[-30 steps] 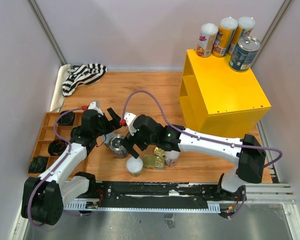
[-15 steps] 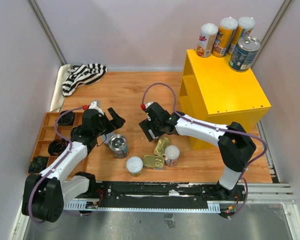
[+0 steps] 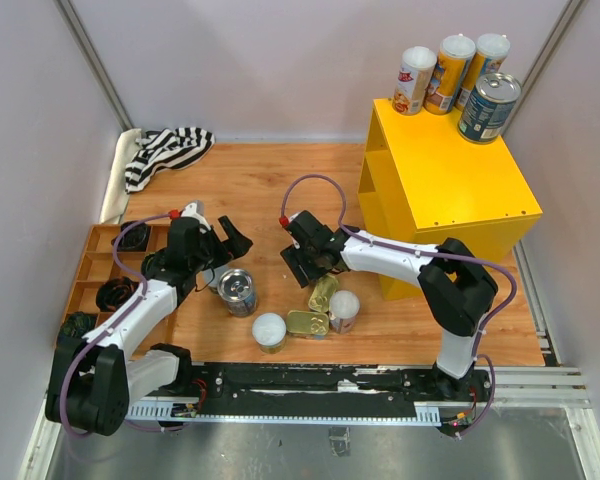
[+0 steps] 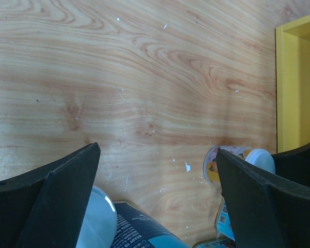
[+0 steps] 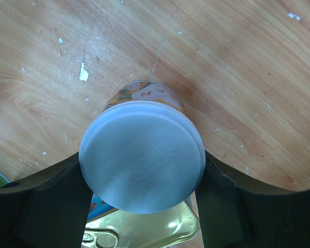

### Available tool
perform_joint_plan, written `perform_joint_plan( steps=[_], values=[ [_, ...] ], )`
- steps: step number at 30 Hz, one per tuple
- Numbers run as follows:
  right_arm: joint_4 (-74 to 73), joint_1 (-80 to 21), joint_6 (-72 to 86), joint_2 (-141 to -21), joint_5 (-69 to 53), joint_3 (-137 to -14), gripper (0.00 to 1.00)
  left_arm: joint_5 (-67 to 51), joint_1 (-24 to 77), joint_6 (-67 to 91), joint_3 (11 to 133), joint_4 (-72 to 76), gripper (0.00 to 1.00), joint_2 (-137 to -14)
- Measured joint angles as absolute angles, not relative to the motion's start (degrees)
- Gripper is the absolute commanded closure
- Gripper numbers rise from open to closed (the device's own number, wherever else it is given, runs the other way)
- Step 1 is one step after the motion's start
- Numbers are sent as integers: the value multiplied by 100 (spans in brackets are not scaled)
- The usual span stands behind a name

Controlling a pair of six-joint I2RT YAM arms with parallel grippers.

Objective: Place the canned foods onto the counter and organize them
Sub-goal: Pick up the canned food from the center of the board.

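Fingers of the right gripper (image 3: 304, 266) sit one on each side of an orange tube (image 5: 142, 155) with a round white lid. The tube stands up on the wood table (image 3: 280, 190), near its middle. The jaws are part way open and hug the lid close. The lid hides the spot where they would touch, so I cannot tell if they squeeze it. From above, the gripper covers this tube. A gold tin (image 3: 323, 292) lies just beside it on the near side, so room is tight there.

The left gripper (image 3: 226, 243) is open as wide as it goes and holds nothing. It hangs over bare wood, with a blue can (image 3: 238, 292) just beside it.

Close to the front edge of the table sit a white-lid tube (image 3: 269, 330), a second gold tin (image 3: 307, 323) and another white-lid tube (image 3: 343, 308), all bunched together.

The yellow counter (image 3: 450, 190) stands at the right side, close to the right wall. Its open shelves face the middle of the table. On its top, three tall tubes (image 3: 452, 72) and a big blue can (image 3: 488, 105) crowd the far edge. The rest of the top, down to the near edge, is bare yellow.

Past both grippers the wood is bare all the way to the back wall. A striped cloth (image 3: 165, 150) lies in the far left corner. A brown tray (image 3: 92, 262) runs along the left edge.
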State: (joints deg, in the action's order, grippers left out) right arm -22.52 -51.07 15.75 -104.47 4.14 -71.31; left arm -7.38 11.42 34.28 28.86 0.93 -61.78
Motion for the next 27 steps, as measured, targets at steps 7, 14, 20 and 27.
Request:
perform_joint_plan(
  steps=[7,14,20,27],
  values=[
    [-2145,-5107,1577,-10455,388,-7131,98,-742,1142,3426,2886,145,0,-6178],
    [-2130,-5107,1433,-10457,375,-7142,99,-742,1142,3417,2886,145,0,-6147],
    [-2591,-5107,1192,-10304,364,-7467,99,-744,1142,3404,2886,167,0,-6108],
    [-3616,-5107,731,-9797,259,-8973,99,-746,1142,3389,2886,274,0,-6108]
  ],
)
